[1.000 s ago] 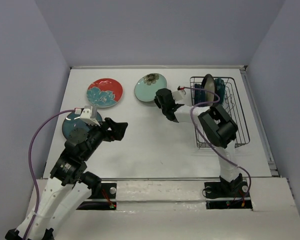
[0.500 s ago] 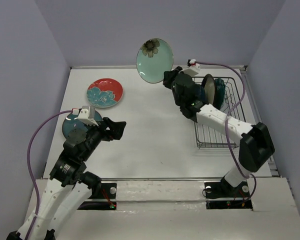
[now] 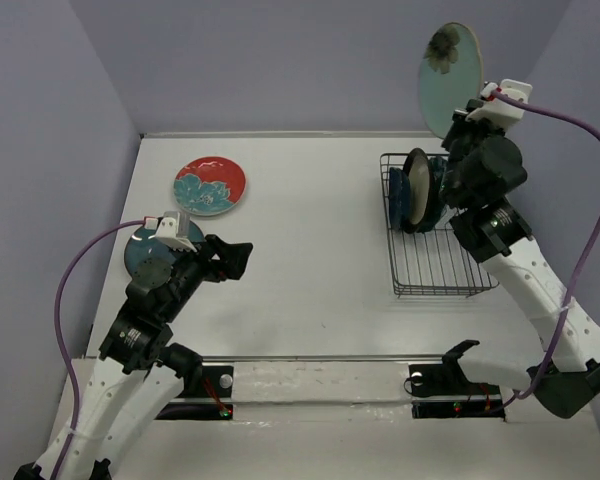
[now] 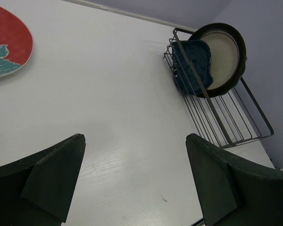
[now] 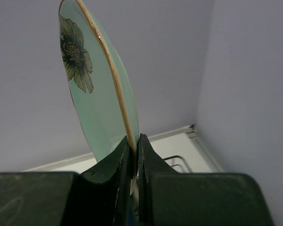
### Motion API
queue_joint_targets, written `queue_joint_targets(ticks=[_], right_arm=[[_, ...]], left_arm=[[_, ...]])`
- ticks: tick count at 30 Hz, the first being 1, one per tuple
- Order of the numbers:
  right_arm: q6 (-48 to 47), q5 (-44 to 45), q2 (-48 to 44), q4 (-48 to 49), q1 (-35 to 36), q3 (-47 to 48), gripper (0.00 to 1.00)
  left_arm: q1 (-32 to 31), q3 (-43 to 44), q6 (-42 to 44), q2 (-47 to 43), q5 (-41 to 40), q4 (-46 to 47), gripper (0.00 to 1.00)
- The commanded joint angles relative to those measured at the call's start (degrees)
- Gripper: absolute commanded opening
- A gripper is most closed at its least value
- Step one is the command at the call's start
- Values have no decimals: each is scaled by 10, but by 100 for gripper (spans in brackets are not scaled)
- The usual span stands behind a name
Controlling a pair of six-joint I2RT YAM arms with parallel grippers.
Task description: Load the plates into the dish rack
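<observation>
The left gripper hovers with jaws spread wide and empty, just beside the plain teal plate, probably its next pick. Farther back, the red plate lies flat on the tabletop. Beyond, the right gripper pinches the mint plate by its rim, high above the dish rack — held on edge, likely to drop between prongs.

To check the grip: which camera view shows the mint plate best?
Right wrist view: the right claw pinches the mint plate at its rim. Top external shows its flowered face, held high near the dish rack. Left wrist misses it.
</observation>
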Motion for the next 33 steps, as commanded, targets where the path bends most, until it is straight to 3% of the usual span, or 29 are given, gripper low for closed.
queue_joint_targets(ticks=[1, 10, 21, 33], right_arm=[[-148, 84, -25, 53, -36, 53, 7], [-216, 123, 2, 36, -120, 51, 7], [-1, -6, 14, -128, -235, -15, 7], [123, -52, -6, -158, -235, -128, 7]], left_arm=[[4, 2, 12, -6, 11, 30, 99], [3, 1, 13, -7, 16, 31, 99], [-2, 2, 14, -7, 15, 30, 99], [-2, 1, 13, -3, 15, 30, 99]])
